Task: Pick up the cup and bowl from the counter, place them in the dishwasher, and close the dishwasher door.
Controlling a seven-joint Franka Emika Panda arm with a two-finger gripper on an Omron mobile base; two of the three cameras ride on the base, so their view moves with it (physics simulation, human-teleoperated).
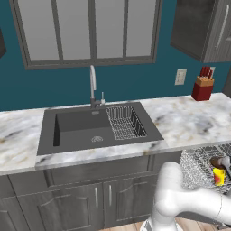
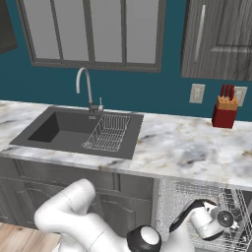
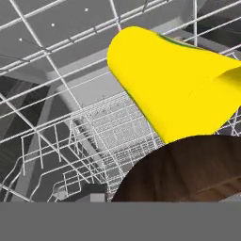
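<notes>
The cup (image 3: 179, 89) lies tilted inside the dishwasher (image 2: 197, 197) over its wire rack (image 3: 70, 117), with the bowl (image 3: 188, 172) touching it at 6 o'clock. The gripper (image 1: 224, 163) hangs just above the cup; whether its fingers are spread or closed cannot be told. The counter (image 1: 189, 122) lies outside the hand view.

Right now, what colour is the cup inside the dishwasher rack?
Bright yellow: the cup shows best in the hand view.
</notes>
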